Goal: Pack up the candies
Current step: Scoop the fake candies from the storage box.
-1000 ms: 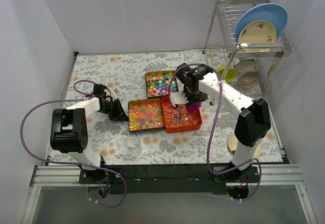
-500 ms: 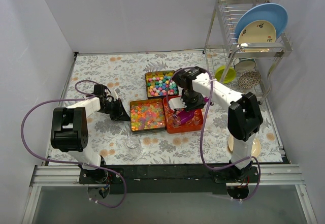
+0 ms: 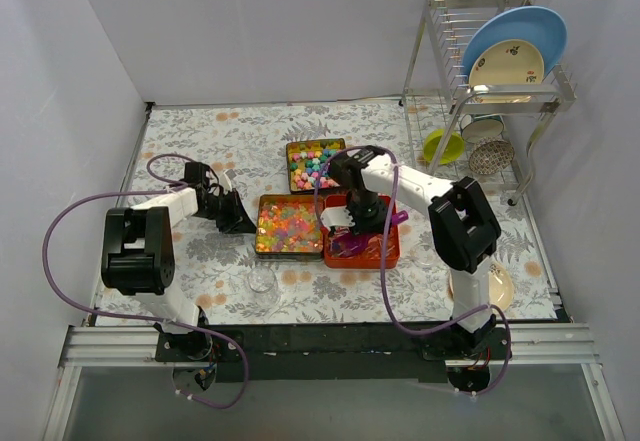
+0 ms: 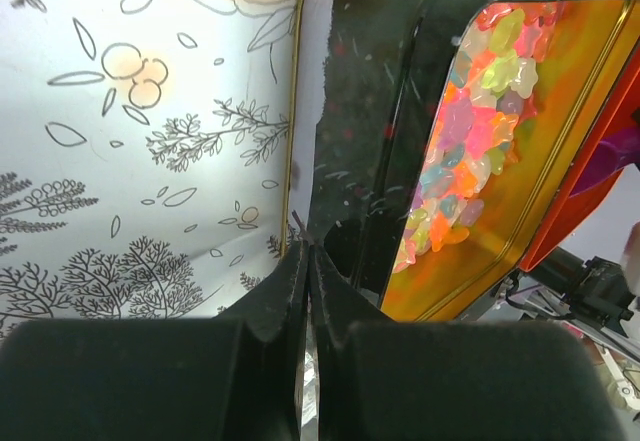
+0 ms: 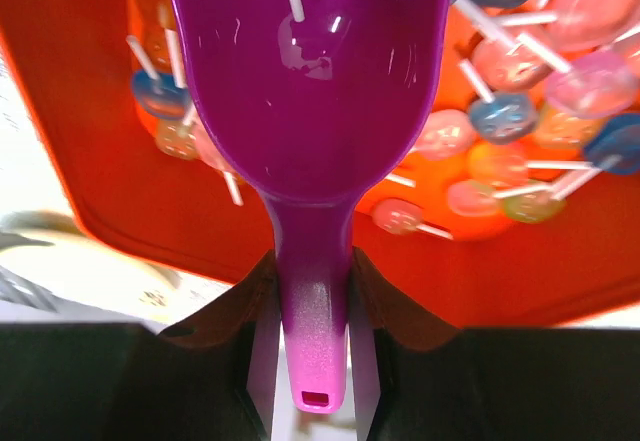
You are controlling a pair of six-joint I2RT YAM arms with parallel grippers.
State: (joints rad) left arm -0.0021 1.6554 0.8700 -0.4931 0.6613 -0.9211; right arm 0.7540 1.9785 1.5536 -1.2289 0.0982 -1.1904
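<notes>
Three open tins hold candies. A back tin (image 3: 315, 164) has pastel lumps. A middle tin (image 3: 262, 251) holds bright gummy sweets (image 4: 470, 131). A red tin (image 3: 390, 257) holds round candies on white sticks (image 5: 500, 116). My right gripper (image 3: 355, 216) is shut on the handle of a purple scoop (image 5: 300, 81), whose bowl is down inside the red tin among the stick candies; the wrist view shows the gripper (image 5: 312, 261) too. My left gripper (image 3: 238, 223) is shut on the middle tin's left rim (image 4: 292, 176), and the wrist view shows its jaws (image 4: 308, 251) pinched together.
A clear glass (image 3: 262, 281) stands on the floral cloth in front of the middle tin. A dish rack (image 3: 490, 71) with plates stands at the back right, with a green bowl (image 3: 445, 144) under it. A plate (image 3: 497, 286) lies by the right arm's base.
My right gripper has moved left and nearer with the scoop, from the red tin's back edge down into the tin. The middle tin has shifted slightly right. The left gripper keeps its hold.
</notes>
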